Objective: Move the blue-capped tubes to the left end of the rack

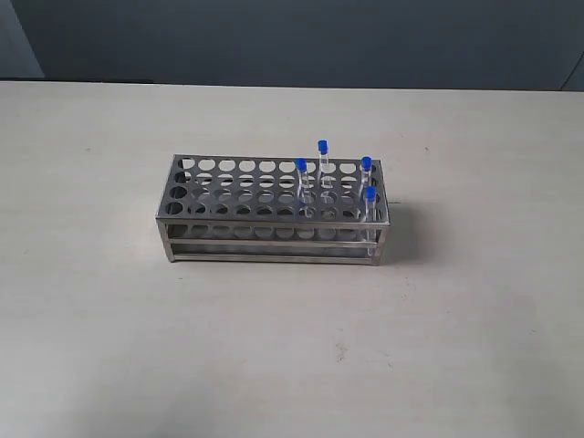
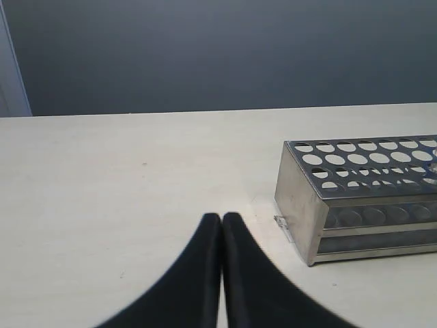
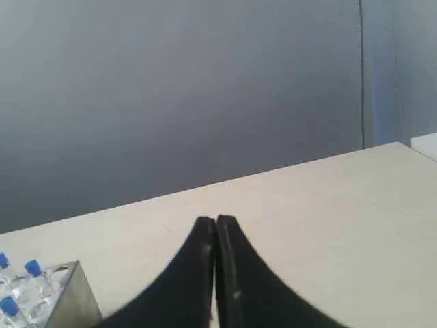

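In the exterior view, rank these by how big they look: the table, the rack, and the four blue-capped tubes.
1. table
2. rack
3. blue-capped tubes, smallest. All four look about alike, so I would not rank them against each other.

Just a pale beige table (image 1: 109, 347) with a few tiny dark specks (image 1: 88, 150) on it. Plain grey wall (image 1: 319, 41) at 12 o'clock, with a lighter panel (image 1: 16, 46) up around 10.

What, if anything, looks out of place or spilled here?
Nothing stands out. The four blue-capped tubes stand roughly upright at the right end of the rack, and nothing is spilled or visibly damaged.
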Motion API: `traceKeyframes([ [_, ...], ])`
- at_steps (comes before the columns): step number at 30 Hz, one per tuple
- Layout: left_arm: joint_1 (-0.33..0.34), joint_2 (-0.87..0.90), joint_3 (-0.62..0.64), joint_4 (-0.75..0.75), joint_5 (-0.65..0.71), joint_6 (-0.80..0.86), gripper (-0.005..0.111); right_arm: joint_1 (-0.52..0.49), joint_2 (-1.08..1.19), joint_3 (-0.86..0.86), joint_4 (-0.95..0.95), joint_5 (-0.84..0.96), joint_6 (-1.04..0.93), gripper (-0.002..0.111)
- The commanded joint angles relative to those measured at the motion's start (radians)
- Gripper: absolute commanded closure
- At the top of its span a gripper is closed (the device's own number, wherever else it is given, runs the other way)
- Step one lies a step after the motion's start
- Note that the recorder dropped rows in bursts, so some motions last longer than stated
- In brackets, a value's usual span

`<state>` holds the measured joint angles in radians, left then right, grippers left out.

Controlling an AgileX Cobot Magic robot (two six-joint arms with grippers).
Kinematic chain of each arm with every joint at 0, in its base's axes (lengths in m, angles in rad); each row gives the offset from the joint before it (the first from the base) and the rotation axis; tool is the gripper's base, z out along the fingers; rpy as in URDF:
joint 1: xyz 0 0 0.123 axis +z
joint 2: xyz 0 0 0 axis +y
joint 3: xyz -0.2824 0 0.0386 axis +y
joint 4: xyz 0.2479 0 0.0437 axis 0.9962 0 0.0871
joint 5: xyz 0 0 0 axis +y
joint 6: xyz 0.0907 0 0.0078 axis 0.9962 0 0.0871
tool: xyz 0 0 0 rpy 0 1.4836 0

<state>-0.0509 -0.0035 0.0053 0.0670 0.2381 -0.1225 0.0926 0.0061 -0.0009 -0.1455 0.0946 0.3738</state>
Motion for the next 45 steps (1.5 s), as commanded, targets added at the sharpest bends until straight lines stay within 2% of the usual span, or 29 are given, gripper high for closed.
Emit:
traceKeyframes([
  [1,-0.011,0.003,-0.005,0.001,-0.007,-0.001,0.106,-0.004,-0.006,0.001,0.174,-0.143,0.106,0.106],
  [7,-0.011,0.003,-0.005,0.001,-0.007,-0.001,0.106,-0.004,-0.006,0.001,0.544,-0.35,0.232,0.106],
  [12,-0.011,0.003,-0.005,0.001,-0.007,-0.001,0.106,-0.004,-0.006,0.001,0.582,-0.447,0.255,0.106],
  [15,-0.011,0.003,-0.005,0.001,-0.007,-0.001,0.106,-0.004,-0.006,0.001,0.605,-0.567,0.285,0.106],
  [17,-0.011,0.003,-0.005,0.001,-0.007,-0.001,0.106,-0.001,-0.006,0.001,0.592,-0.645,0.377,0.106],
  [18,-0.011,0.003,-0.005,0.001,-0.007,-0.001,0.106,0.002,-0.006,0.001,0.543,-0.671,0.517,0.106],
  [19,-0.011,0.003,-0.005,0.001,-0.007,-0.001,0.106,0.005,-0.006,-0.007,0.442,-0.69,0.651,0.106],
  [21,-0.011,0.003,-0.005,0.001,-0.007,-0.001,0.106,0.01,-0.006,-0.058,0.198,-0.696,0.713,0.106],
  [23,-0.011,0.003,-0.005,0.001,-0.007,-0.001,0.106,0.01,-0.006,-0.14,-0.028,-0.633,0.718,0.106],
  [27,-0.011,0.003,-0.005,0.001,-0.007,-0.001,0.106,0.01,0.077,-0.382,-0.48,-0.276,0.72,0.106],
  [31,-0.011,0.003,-0.005,0.001,-0.007,-0.001,0.106,0.01,0.239,-0.572,-0.655,-0.046,0.715,0.106],
  [33,-0.011,0.003,-0.005,0.001,-0.007,-0.001,0.106,0.01,0.335,-0.641,-0.68,0.009,0.692,0.106],
  [39,-0.011,0.003,-0.005,0.001,-0.007,-0.001,0.106,0.02,0.687,-0.783,-0.627,0.042,0.458,0.106],
  [42,-0.011,0.003,-0.005,0.001,-0.007,-0.001,0.106,0.088,0.857,-0.872,-0.566,0.219,0.261,0.106],
  [45,-0.011,0.003,-0.005,0.001,-0.007,-0.001,0.106,0.184,1.051,-0.989,-0.433,0.525,0.026,0.106],
])
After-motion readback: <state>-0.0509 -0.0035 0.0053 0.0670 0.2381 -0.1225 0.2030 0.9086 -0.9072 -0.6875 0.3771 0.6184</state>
